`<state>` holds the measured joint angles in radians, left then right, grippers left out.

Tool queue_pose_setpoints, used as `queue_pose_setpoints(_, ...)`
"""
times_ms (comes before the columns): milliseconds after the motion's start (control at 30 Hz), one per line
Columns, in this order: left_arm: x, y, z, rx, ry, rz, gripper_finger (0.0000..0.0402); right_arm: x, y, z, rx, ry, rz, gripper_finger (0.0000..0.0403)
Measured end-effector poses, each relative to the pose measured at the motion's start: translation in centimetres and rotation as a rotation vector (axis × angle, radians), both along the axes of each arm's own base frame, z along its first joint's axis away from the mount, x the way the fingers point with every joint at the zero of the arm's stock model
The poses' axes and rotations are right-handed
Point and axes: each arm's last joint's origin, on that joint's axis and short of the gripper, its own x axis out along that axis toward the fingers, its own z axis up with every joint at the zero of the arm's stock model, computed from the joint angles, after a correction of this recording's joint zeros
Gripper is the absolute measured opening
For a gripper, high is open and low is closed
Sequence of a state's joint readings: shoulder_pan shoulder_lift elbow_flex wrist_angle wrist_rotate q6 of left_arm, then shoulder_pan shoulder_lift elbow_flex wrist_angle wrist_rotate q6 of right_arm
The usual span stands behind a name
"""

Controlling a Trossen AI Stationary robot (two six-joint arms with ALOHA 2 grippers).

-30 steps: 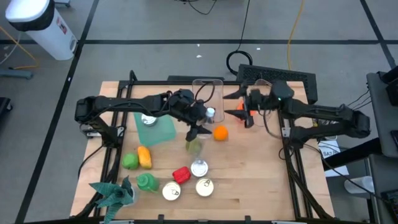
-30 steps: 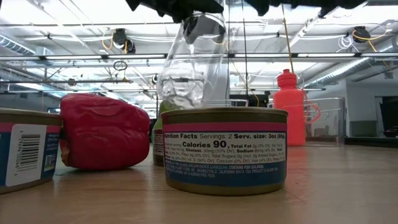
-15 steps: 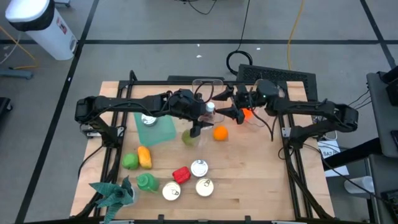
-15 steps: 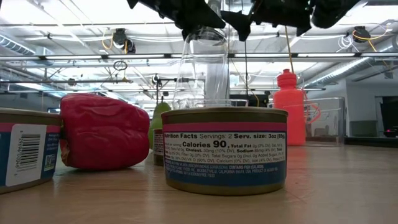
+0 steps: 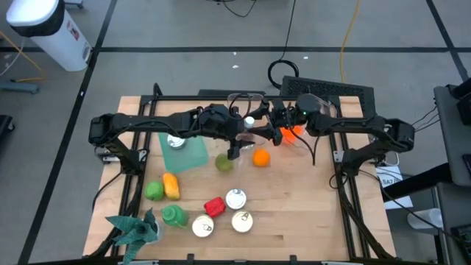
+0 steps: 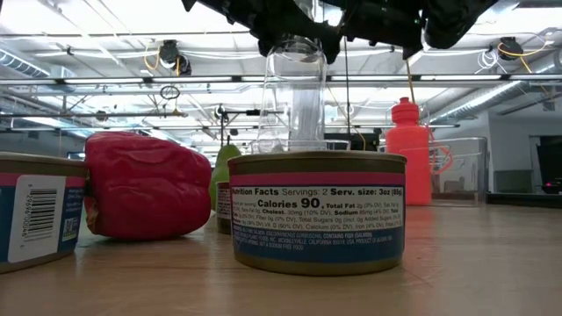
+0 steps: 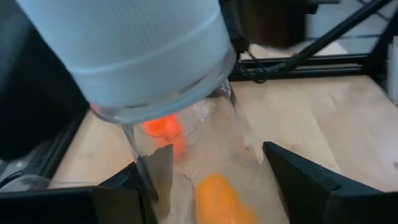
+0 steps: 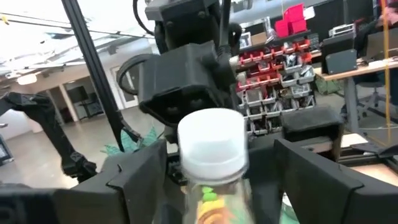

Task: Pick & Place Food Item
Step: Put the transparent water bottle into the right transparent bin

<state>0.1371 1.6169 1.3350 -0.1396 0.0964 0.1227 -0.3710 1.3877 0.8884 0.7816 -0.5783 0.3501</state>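
left claw [image 5: 237, 132]: clamped on the neck of a clear plastic bottle [image 6: 294, 96], held upright above the middle-far part of the surface [image 5: 309, 213]
right claw [image 5: 266, 126]: fingers apart, one on each side of the bottle's white cap [image 8: 210, 144]; contact with the cap cannot be told
bottle: between the two claws, clear of the surface, cap up
orange [image 5: 260, 157]: on the surface just near-right of the left claw
green pear [image 5: 224, 163]: just near of the left claw
near cluster: red pepper [image 5: 213, 206], three cans [image 5: 235, 199]
left cluster: yellow pepper [image 5: 171, 185], green apple [image 5: 153, 191], green bottle [image 5: 174, 216]
far right: orange-red bottle [image 6: 408, 151] beside a clear bin [image 6: 461, 168]
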Motion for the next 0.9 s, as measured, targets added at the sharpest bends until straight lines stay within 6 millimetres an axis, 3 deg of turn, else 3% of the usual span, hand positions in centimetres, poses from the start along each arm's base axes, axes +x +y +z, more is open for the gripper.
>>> queue_pose_setpoints(267,-0.07,0.07,-0.14,0.002,0.017,0.02,0.0227,0.7,-0.05,0.55,-0.037,-0.019,0.003,0.0238)
queue_pose_setpoints(533,-0.09,0.03,-0.19,0.005,0.022,0.012,0.0227,0.73,-0.02,0.54,-0.045,-0.009,0.024,0.0132)
queue_pose_setpoints(767,-0.08,0.04,-0.17,0.006,0.02,0.014,0.023,0.72,-0.01,0.6,-0.055,-0.018,0.022,0.0127)
queue_pose_setpoints(900,-0.16,0.06,-0.03,0.014,0.016,0.025,0.0309,0.23,-0.3,1.02,-0.066,-0.029,0.007,0.0127)
